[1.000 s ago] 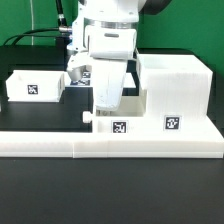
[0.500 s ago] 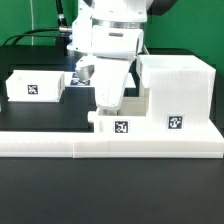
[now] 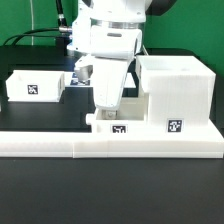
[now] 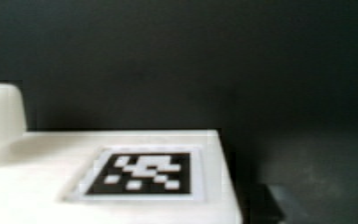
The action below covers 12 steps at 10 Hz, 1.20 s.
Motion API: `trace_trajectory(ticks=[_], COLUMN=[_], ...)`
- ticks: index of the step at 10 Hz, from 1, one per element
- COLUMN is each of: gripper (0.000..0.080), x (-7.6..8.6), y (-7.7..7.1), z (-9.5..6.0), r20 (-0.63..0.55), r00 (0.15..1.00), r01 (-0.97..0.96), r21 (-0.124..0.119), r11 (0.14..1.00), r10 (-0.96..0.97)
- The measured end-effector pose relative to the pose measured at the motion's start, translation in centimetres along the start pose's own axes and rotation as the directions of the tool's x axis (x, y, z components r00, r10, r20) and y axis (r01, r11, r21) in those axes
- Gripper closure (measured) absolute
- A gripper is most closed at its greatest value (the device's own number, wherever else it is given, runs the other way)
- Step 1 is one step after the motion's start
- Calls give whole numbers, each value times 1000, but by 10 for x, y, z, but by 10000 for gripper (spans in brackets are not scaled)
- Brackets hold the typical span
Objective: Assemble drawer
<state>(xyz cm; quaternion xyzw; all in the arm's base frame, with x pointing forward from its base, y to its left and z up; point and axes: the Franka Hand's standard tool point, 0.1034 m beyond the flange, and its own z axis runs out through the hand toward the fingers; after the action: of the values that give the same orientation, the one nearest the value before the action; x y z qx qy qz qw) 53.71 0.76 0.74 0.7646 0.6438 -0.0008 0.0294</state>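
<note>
Beside boxy shell (image 3: 178, 95), smooth white tray (image 3: 112, 126)

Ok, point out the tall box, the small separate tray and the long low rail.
tall box (image 3: 175, 100), exterior view, middle of its front wall.
small separate tray (image 3: 52, 89), exterior view, front wall beside its tag.
long low rail (image 3: 60, 147), exterior view, front face.

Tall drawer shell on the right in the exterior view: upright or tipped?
Upright. The shell sits flat on its base, side walls vertical and top edge level; no lean shows.
</note>
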Motion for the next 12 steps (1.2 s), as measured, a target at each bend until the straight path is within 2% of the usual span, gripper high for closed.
trace_trajectory(ticks=[1, 2, 4, 5, 6, 7, 8, 9, 10, 12], gripper=[462, 462, 210, 210, 162, 152, 152, 151, 151, 151], x=[-2, 0, 5, 6, 5, 4, -2, -17, -33, -33], y=[0, 1, 6, 7, 8, 10, 10, 12, 14, 12], z=[0, -2, -11, -17, -28, -43, -52, -61, -65, -62], r20=[0, 0, 8, 11, 14, 14, 18, 28, 32, 29], r00=[1000, 1000, 1000, 1000, 1000, 1000, 1000, 999, 998, 999], r01=[-2, -4, 6, 8, 7, 4, 11, 34, 45, 36], r21=[0, 0, 12, 17, 20, 10, 15, 32, 39, 43], r11=[1000, 1000, 1000, 1000, 1000, 1000, 1000, 999, 998, 998], r10=[2, 4, -6, -8, -7, -4, -12, -35, -47, -37])
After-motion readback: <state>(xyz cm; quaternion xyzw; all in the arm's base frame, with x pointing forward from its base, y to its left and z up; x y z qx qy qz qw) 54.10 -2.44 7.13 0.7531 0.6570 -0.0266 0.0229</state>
